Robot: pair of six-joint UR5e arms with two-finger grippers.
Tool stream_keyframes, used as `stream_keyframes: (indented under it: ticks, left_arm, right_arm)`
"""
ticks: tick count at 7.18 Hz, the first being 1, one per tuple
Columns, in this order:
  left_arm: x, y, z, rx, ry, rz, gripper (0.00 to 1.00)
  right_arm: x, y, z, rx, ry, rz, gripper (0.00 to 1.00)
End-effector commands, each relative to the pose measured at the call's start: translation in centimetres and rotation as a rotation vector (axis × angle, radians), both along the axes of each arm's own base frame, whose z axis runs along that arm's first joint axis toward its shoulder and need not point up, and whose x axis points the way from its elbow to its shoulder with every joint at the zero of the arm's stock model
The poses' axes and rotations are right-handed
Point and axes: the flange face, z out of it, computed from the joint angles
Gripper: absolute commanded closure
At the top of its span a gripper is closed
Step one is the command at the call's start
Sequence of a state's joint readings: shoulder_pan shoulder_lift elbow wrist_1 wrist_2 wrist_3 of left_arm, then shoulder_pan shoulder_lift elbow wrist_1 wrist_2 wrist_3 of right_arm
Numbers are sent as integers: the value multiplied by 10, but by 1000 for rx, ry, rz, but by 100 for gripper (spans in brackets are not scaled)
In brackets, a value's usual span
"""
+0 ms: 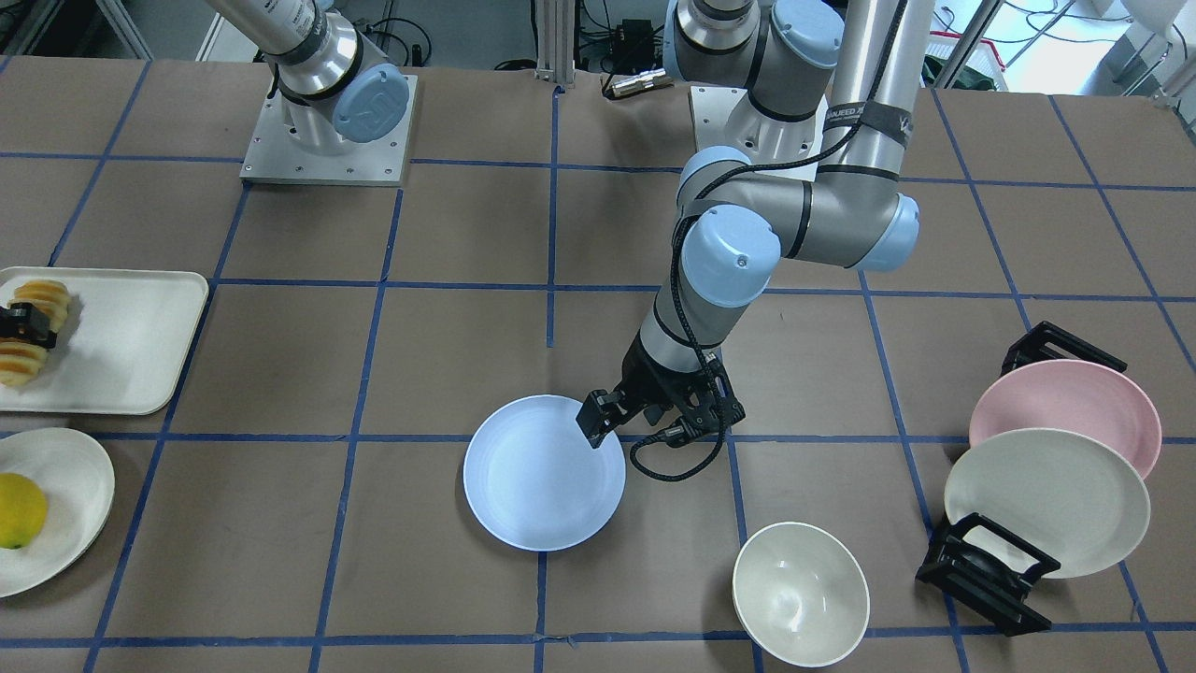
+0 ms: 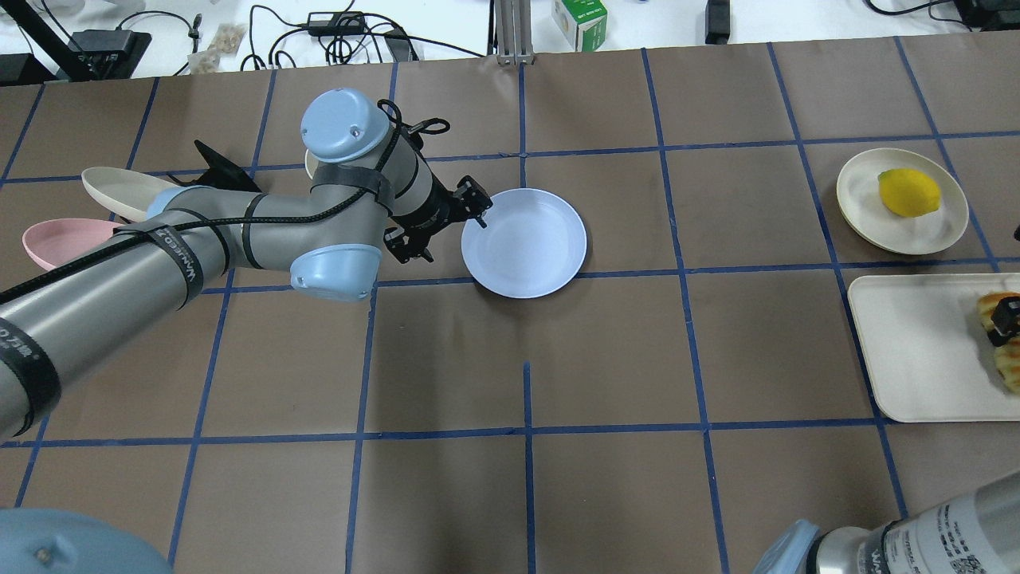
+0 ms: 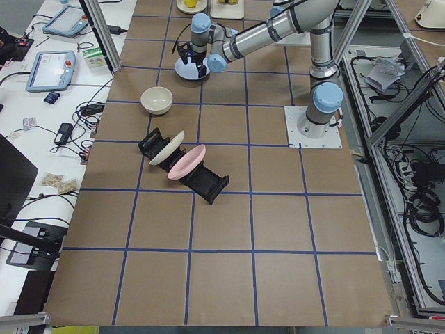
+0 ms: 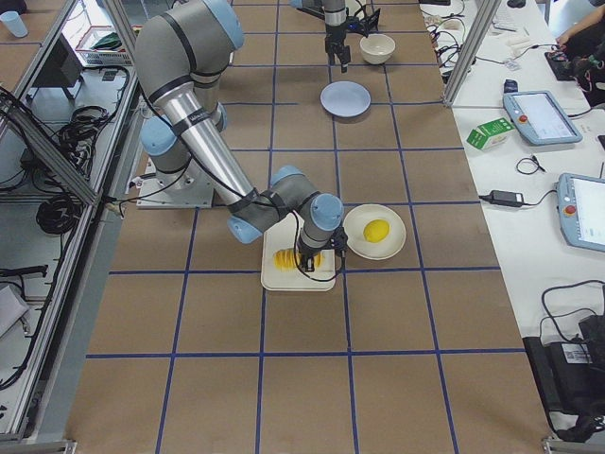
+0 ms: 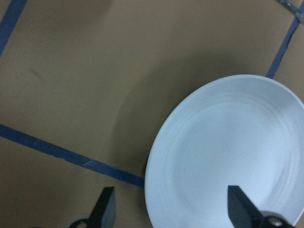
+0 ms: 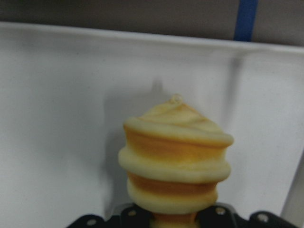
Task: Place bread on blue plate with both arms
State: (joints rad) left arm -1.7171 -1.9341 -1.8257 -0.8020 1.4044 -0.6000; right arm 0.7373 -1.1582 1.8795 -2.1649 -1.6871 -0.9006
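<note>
The blue plate point(image 1: 533, 481) point(image 2: 526, 247) point(image 5: 228, 152) lies flat near the table's middle. My left gripper point(image 1: 624, 428) point(image 2: 460, 219) point(image 5: 175, 209) is open and empty just above the plate's rim, one finger over the plate and one off it. The bread point(image 1: 42, 297) point(image 2: 1008, 367) point(image 6: 175, 156) lies on the cream tray point(image 1: 131, 346) point(image 2: 916, 351) at the table's end. My right gripper point(image 1: 23, 327) point(image 2: 1004, 319) point(image 6: 173, 218) is closing on the bread's middle, and the bread's end sticks out past it in the right wrist view.
A lemon point(image 1: 19, 509) point(image 2: 908, 191) sits on a cream plate beside the tray. A white bowl point(image 1: 799, 594) stands near the blue plate. A black rack holds a pink plate point(image 1: 1065, 416) and a cream-white plate point(image 1: 1046, 500) on the left arm's side.
</note>
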Motion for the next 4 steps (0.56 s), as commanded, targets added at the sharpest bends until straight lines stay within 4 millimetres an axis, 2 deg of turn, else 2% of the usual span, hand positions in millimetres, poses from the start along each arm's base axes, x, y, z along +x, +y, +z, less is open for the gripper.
stream_keyframes:
  ticks: [1,2,3,4]
  left_arm:
    - [49,-8,38,69,-109,-122,0]
    - [76,-16,71,118,-147,-186,0]
    - [107,-22,108,165,-203,-262,0]
    - [138,-22,142,206,-215,-298,0]
  right_arm:
    - [11,0,35,-40,42,-18,89]
    - [31,-10,58,-70,65,13,89]
    - [72,-24,91,-101,98,57,89]
    - [112,-33,115,-127,107,30,89]
